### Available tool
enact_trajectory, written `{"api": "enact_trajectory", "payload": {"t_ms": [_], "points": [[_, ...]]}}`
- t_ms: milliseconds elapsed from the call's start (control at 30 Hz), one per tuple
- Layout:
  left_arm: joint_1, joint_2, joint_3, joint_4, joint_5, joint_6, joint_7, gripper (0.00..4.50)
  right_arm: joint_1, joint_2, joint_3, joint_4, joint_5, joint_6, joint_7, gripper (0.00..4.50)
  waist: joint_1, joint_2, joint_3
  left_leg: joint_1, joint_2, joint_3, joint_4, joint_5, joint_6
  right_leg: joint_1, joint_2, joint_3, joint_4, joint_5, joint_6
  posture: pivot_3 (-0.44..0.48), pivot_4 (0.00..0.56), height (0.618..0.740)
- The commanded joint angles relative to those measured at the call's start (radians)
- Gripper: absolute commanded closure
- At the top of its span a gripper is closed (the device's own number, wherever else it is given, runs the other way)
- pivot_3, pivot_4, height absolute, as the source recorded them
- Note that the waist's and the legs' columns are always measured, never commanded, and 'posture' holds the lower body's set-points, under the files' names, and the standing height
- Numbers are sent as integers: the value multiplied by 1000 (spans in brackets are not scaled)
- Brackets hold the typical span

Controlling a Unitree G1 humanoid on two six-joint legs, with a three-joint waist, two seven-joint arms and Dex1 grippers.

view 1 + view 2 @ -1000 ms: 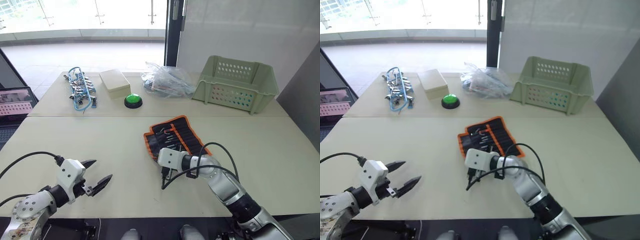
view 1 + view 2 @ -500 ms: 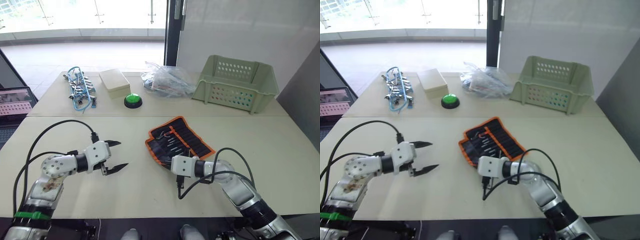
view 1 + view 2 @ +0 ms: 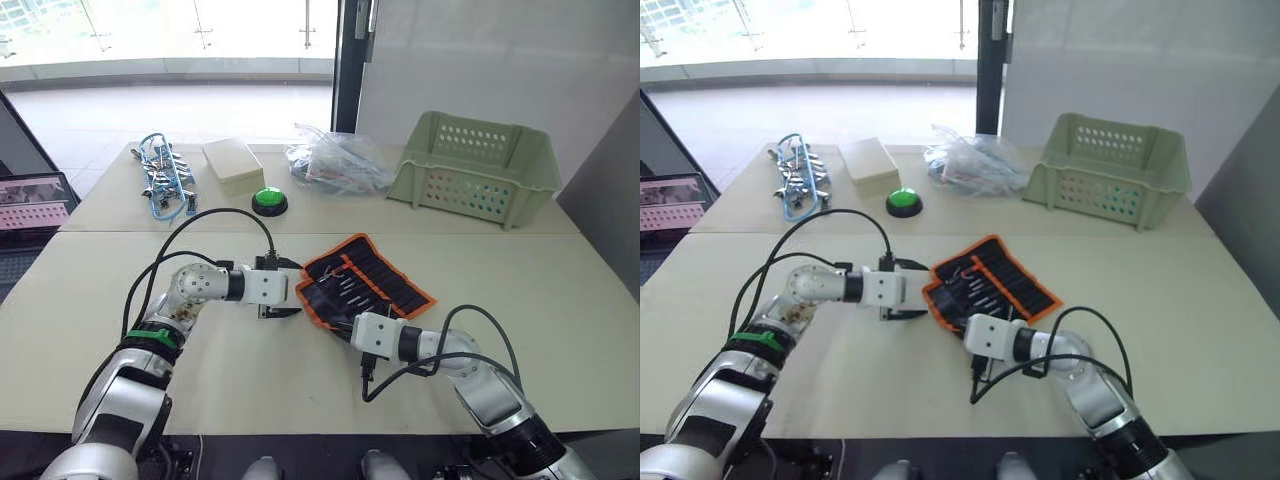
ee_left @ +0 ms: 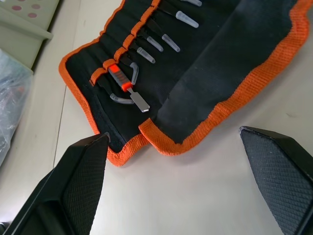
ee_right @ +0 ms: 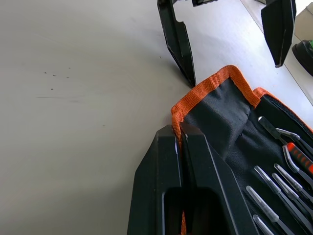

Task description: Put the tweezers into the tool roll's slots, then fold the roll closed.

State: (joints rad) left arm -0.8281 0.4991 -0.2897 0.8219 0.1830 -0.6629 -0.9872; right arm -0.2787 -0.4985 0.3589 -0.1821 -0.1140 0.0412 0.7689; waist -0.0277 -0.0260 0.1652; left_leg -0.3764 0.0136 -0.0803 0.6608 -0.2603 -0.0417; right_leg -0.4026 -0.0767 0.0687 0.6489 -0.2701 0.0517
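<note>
So the roll (image 3: 362, 285) lies open mid-table (image 3: 250, 370), tweezers (image 3: 352, 290) slotted in. Right gripper (image 5: 180, 142) pinches its orange near edge; left gripper (image 3: 288, 288) gapes wide beside it. Basket (image 3: 475, 168), button (image 3: 267, 201) near the glass doors (image 3: 170, 35).

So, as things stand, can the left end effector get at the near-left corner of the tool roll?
Probably yes. The left end effector is open and straddles that corner of the tool roll, with bare table under it. The right end effector is shut on the flap's edge beside it, so room is tight.
</note>
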Motion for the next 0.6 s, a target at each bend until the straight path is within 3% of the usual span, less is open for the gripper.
{"api": "enact_trajectory", "payload": {"t_ms": [33, 300, 433, 600], "points": [[-47, -26, -27, 67, 37, -76, 28, 547, 6, 3, -25, -49, -5, 11, -25, 4500, 4, 0, 0, 0, 0, 0, 0, 0, 0, 0, 0, 0, 0, 0, 0, 0, 150, 740], [-92, -12, -60, 160, 118, -150, 89, 3119, 18, 3, -33, -58, -10, 30, -41, 4500, 6, 0, 0, 0, 0, 0, 0, 0, 0, -1, 0, 0, 0, 0, 0, 0, 150, 740], [-83, -8, -42, 172, 74, -96, 28, 4437, 21, 19, -54, -20, 4, 48, -55, 4500, 5, 0, 0, 0, 0, 0, 0, 0, 0, -1, 0, 0, 0, 0, 0, 0, 150, 740], [-37, 32, -20, 103, 31, -51, -21, 4473, 16, 12, -53, 78, -14, -14, -65, 4500, -6, 0, 0, 0, 0, 0, 0, 0, 0, -1, 1, 0, 1, 0, 0, 0, 150, 740]]}}
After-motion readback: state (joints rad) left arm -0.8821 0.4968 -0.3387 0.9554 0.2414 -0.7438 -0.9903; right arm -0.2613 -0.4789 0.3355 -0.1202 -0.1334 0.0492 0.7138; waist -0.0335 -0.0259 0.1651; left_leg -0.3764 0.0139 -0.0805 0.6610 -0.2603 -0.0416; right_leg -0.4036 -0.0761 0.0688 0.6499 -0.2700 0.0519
